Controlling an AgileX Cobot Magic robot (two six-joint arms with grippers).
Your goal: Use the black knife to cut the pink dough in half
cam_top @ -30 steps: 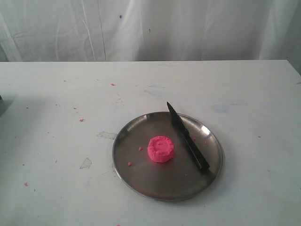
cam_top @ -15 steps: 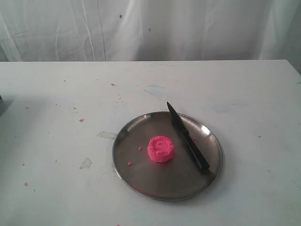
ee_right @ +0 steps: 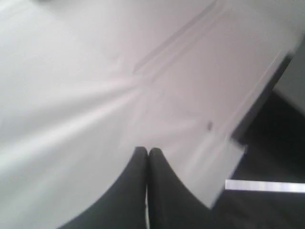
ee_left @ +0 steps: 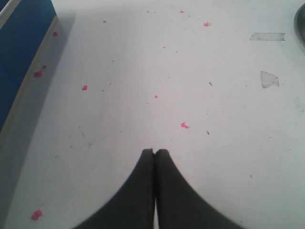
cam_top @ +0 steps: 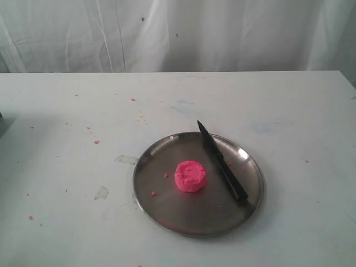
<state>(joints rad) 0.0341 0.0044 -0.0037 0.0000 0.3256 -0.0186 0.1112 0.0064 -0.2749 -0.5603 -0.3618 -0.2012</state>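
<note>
Soft round pink dough puck (cam_top: pixel 190 176) sits uncut mid round steel plate (cam_top: pixel 167 208), slim black knife (cam_top: pixel 221 162) just beside it. Left gripper (ee_left: pixel 154 151) and right gripper (ee_right: pixel 147 150) both pressed together, empty. Best bet: spread the right one, then pinch the handle squarely.

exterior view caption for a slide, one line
Uncut pink dough on a steel plate, black knife lying beside it, white table speckled with pink crumbs.

Whole pink dough (cam_top: pixel 190 176) beside black knife (cam_top: pixel 221 162)
</note>
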